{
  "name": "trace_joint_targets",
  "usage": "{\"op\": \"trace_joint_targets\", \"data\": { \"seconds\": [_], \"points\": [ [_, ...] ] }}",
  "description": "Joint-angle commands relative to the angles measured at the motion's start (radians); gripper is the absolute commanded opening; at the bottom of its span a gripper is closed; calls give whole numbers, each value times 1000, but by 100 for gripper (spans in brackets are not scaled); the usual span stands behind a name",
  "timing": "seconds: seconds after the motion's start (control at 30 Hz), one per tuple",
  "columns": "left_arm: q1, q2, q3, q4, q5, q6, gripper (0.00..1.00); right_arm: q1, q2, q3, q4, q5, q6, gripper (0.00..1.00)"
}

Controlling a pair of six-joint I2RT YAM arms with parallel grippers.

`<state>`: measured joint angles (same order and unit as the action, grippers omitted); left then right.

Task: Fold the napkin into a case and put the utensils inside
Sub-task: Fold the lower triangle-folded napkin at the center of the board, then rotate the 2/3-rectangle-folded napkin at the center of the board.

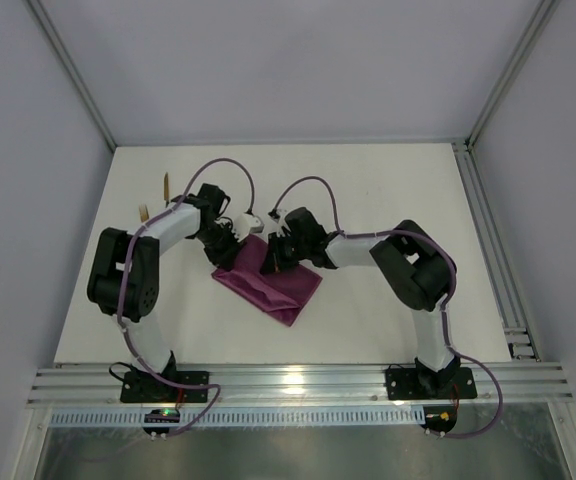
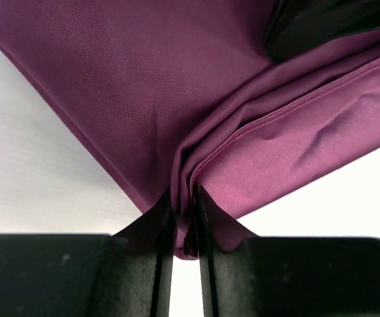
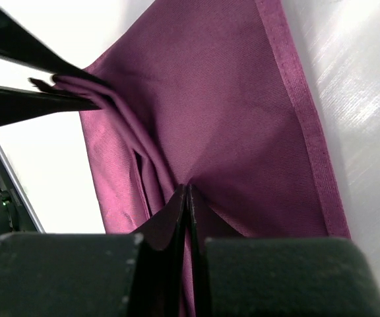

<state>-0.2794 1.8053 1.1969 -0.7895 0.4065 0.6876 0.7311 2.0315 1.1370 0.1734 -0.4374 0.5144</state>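
The magenta-purple napkin (image 1: 280,288) lies folded on the white table between the two arms, its far corner flat on the table. My left gripper (image 1: 230,245) is shut on a bunched corner of the napkin (image 2: 144,86), with folds of cloth filling the narrow gap at the gripper (image 2: 183,193). My right gripper (image 1: 271,258) pinches the cloth close beside it; in its own view the gripper (image 3: 187,188) is shut tight on a fold of the napkin (image 3: 236,99). Two small gold utensils (image 1: 166,185) (image 1: 143,212) lie beyond the left arm, too small to tell apart.
An aluminium rail (image 1: 488,230) runs along the table's right side. Another rail (image 1: 298,380) runs along the near edge, where both arm bases are bolted. Plain white walls enclose the back and both sides.
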Motion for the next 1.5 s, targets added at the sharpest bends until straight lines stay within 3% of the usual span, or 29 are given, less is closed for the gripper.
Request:
{"op": "trace_joint_targets", "data": {
  "seconds": [0.0, 0.23, 0.43, 0.7, 0.87, 0.97, 1.13, 1.3, 1.47],
  "points": [
    [-4, 23, 26, 13, -29, -2, 20, 5, -31, 30, -46, 0, -53, 9],
    [-10, 38, 24, 47, -55, -14, 27, 10, -146, -3, -48, 58, -105, 17],
    [-12, 28, 6, 84, -74, -40, 30, 66, -231, -82, -31, 137, -111, 19],
    [-12, 20, -7, 99, -67, -53, 31, 117, -246, -240, 173, 98, 67, 8],
    [-12, 16, -5, 104, -64, -66, 32, 126, -198, -263, 117, 163, 148, 4],
    [-12, -9, -2, 111, -70, -80, 38, 120, -198, -290, 85, 190, 173, 4],
    [20, -50, 56, 86, -10, -100, 47, 102, -198, -302, 38, 200, 158, 4],
    [72, -52, 167, 6, 81, -126, 51, 94, -209, -293, -12, 198, 110, 4],
    [78, -32, 207, 45, 77, -177, 53, 93, -218, -287, -28, 201, 93, 4]
  ]
}}
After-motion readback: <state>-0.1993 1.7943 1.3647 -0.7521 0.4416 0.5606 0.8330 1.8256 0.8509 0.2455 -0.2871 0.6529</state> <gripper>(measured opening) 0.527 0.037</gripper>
